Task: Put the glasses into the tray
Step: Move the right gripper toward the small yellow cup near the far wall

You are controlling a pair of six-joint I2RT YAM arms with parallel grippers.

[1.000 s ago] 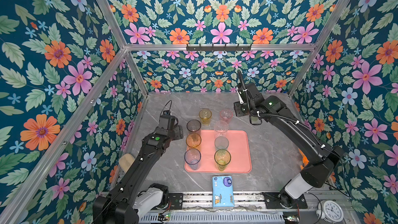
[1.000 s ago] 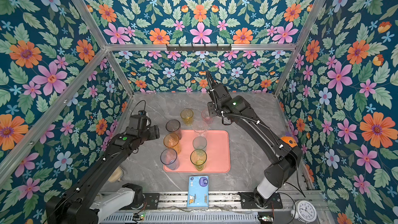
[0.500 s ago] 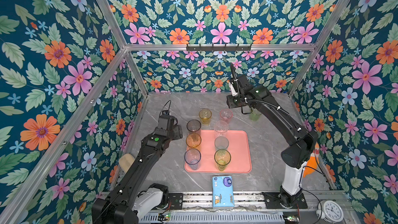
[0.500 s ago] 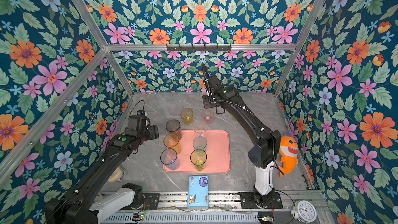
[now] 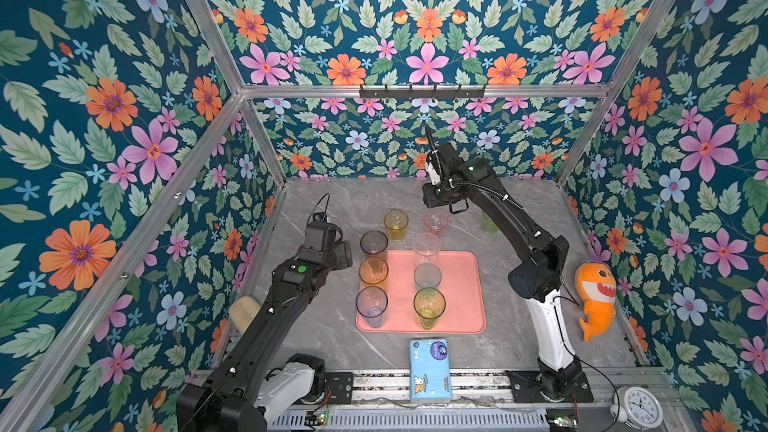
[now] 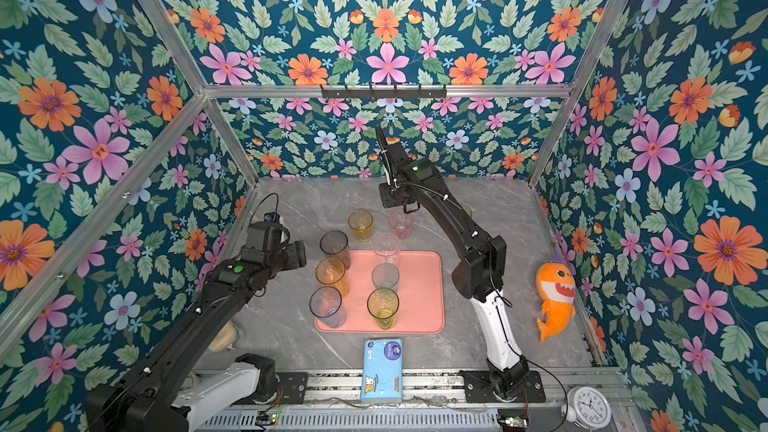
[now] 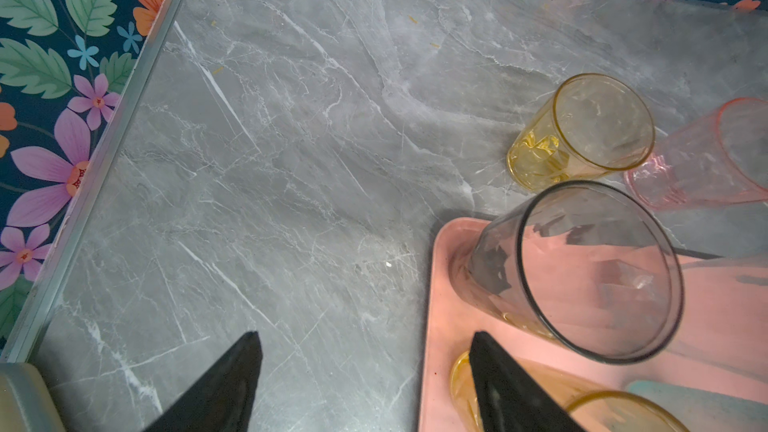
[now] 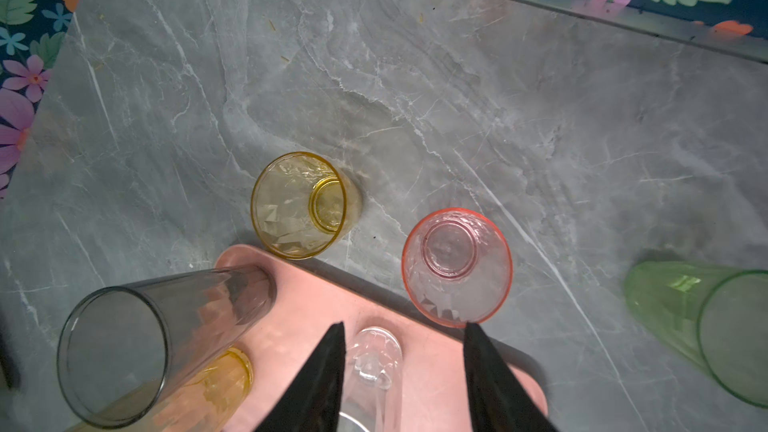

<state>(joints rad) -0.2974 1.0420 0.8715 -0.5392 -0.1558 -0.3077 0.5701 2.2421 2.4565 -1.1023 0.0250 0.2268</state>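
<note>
The salmon-pink tray [image 5: 461,309] [image 6: 424,305] holds several glasses: smoky grey [image 5: 374,243], amber [image 5: 373,272], blue-grey [image 5: 371,303], clear [image 5: 426,246], teal [image 5: 427,276] and yellow-green [image 5: 429,307]. Behind it on the table stand a yellow glass [image 5: 395,224] [image 8: 299,205], a pink glass [image 5: 436,222] [image 8: 455,268] and a green glass [image 5: 488,222] [image 8: 698,317]. My right gripper [image 8: 404,326] [image 5: 439,201] hangs open and empty, high over the pink and clear [image 8: 374,363] glasses. My left gripper [image 7: 363,336] [image 5: 334,249] is open and empty beside the tray's left rim [image 7: 440,284], near the smoky glass [image 7: 582,272].
A blue tissue pack [image 5: 430,369] lies in front of the tray. An orange shark toy [image 5: 596,297] leans at the right wall, with a clock [image 5: 636,407] at the front right. A beige object [image 5: 245,313] sits by the left arm. Floral walls enclose three sides.
My right arm has swung left and back, from over the green glass to above the pink glass. The green glass stands uncovered. The left arm has not moved.
</note>
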